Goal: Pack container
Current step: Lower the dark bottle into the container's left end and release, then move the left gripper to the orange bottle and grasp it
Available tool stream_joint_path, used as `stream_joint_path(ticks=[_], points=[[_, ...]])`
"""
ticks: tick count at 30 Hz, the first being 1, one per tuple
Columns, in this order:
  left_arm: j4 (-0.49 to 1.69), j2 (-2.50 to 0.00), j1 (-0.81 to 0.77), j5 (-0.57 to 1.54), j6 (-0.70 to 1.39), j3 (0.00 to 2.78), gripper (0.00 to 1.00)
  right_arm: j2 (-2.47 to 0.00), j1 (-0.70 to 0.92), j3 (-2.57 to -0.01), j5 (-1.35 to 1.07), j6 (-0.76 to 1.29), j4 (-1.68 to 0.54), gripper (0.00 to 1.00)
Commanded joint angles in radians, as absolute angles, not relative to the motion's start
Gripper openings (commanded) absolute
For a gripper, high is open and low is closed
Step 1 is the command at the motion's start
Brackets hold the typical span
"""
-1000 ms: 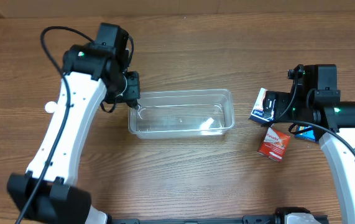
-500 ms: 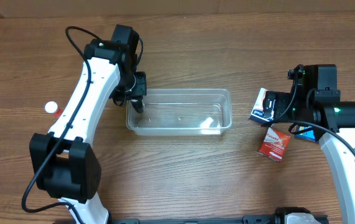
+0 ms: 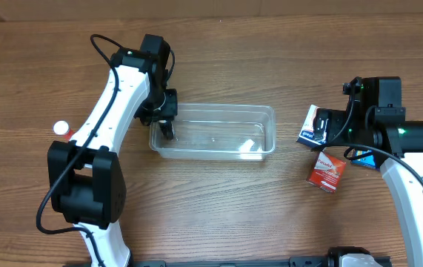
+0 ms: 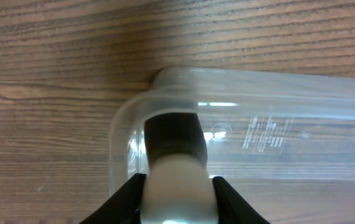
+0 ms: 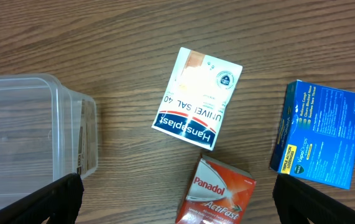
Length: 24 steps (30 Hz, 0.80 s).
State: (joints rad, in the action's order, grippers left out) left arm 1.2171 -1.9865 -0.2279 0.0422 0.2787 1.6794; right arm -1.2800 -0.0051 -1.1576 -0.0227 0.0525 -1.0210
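The container [image 3: 218,110] is a clear plastic tub at the table's middle; it also shows in the left wrist view [image 4: 276,78] and the right wrist view [image 5: 22,124]. My left gripper [image 3: 165,123] [image 4: 176,199] is letting go of a small white bottle with a dark cap [image 4: 174,143], cap-down inside the tub's left end. My right gripper [image 3: 337,126] [image 5: 186,199] is open and empty, hovering above the boxes to the right of the tub.
A white Hansaplast box [image 5: 197,98] [image 3: 311,124], a red Panadol box [image 5: 217,199] [image 3: 326,172] and a blue lozenge box [image 5: 320,134] [image 3: 363,157] lie right of the tub. A small red bottle with a white cap [image 3: 61,127] stands at the far left.
My left arm has lowered the bottle into the tub's left end. The tub shifted slightly left. The right arm has not moved.
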Motion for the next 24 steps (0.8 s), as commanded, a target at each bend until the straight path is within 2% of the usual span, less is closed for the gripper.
stream_joint_path(ticks=[1, 3, 11, 14, 16, 19, 24], points=[[1.241, -1.985, -0.231, 0.045, 0.265, 1.676, 0.47, -1.273, -0.007, -1.190, -0.029, 0.057, -1.016, 1.00], [1.246, -1.985, -0.231, 0.045, 0.265, 1.676, 0.51, -1.273, -0.007, -1.190, -0.028, 0.057, -1.016, 1.00], [1.335, -1.902, -0.230, 0.043, 0.267, 1.781, 0.54, -1.273, -0.007, -1.190, -0.028, 0.057, -1.016, 1.00], [1.365, -1.795, -0.215, 0.013, 0.278, 1.835, 0.60, -1.273, -0.007, -1.190, -0.028, 0.057, -1.016, 1.00], [1.378, -1.693, -0.177, -0.039, 0.277, 1.857, 0.70, -1.273, -0.007, -1.190, -0.028, 0.057, -1.016, 1.00], [1.395, -1.590, -0.070, -0.103, 0.278, 1.856, 0.79, -1.273, -0.007, -1.190, -0.028, 0.057, -1.015, 1.00], [1.423, -1.587, 0.154, -0.113, 0.278, 1.841, 0.82, -1.273, -0.007, -1.190, -0.029, 0.057, -1.013, 1.00]])
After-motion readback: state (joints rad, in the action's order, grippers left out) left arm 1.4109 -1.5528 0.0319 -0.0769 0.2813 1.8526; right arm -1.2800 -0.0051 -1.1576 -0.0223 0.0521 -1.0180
